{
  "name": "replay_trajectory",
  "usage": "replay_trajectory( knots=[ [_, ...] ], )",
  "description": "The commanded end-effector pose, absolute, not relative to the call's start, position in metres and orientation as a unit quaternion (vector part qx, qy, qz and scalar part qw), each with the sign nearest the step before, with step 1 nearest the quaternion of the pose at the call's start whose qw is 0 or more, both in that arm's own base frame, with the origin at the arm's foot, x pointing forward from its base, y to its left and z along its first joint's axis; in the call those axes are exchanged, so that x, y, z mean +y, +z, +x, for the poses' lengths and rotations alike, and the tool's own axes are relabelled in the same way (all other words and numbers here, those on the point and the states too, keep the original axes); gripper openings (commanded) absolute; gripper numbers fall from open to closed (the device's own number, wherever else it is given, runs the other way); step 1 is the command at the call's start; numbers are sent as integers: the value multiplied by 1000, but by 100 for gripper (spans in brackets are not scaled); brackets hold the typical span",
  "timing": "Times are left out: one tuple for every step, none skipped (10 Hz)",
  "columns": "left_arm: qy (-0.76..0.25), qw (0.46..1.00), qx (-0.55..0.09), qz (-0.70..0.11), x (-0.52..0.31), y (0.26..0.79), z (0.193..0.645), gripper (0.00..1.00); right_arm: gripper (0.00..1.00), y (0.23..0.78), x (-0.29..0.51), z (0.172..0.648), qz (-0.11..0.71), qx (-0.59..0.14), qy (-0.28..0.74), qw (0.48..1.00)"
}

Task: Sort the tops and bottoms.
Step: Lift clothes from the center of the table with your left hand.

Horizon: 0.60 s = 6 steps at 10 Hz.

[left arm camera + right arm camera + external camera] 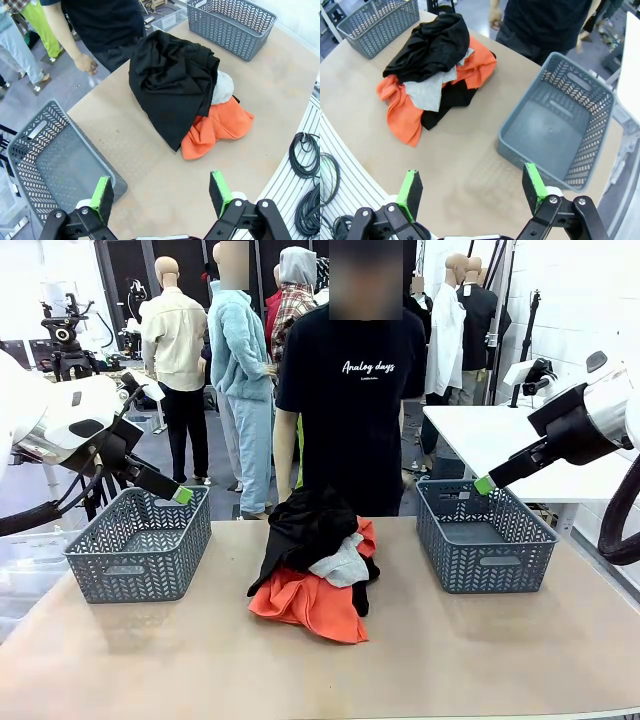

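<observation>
Pile (318,562) mid-table between left basket (100,568) and right basket (540,540)
Left gripper (162,192), right gripper (472,187) both spread wide, empty; bottoms (305,525) drape over tops (305,605); pinch only the top black fold

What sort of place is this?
Likely a robot lab or test workshop: the left gripper and right gripper hang open over a table with a clothes pile between the left basket and right basket, and coiled cables lie beside it.
</observation>
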<state>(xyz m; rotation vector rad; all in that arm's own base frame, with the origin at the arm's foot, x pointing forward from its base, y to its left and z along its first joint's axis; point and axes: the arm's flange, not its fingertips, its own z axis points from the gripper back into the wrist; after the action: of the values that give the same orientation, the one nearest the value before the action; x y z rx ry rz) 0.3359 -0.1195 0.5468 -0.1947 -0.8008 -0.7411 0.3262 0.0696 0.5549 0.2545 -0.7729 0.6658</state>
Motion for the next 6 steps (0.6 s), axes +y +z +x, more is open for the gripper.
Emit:
replay_trajectory(
  knots=[
    [-353,850,-381,-91,-118,546,337,100,100,554,69,326,128,-366,319,865],
    [-353,850,-381,-91,-118,546,337,100,100,554,69,326,128,-366,319,865],
    [-353,850,-381,-91,-118,546,337,100,100,554,69,326,128,-366,319,865],
    [-353,850,-381,-91,-118,546,337,100,100,554,69,326,128,-366,319,865],
    [-353,850,-381,-91,-118,546,337,100,100,554,69,326,128,-366,319,865],
    [-353,850,-381,-91,-118,546,337,100,100,554,69,326,128,-366,319,865]
  ],
)
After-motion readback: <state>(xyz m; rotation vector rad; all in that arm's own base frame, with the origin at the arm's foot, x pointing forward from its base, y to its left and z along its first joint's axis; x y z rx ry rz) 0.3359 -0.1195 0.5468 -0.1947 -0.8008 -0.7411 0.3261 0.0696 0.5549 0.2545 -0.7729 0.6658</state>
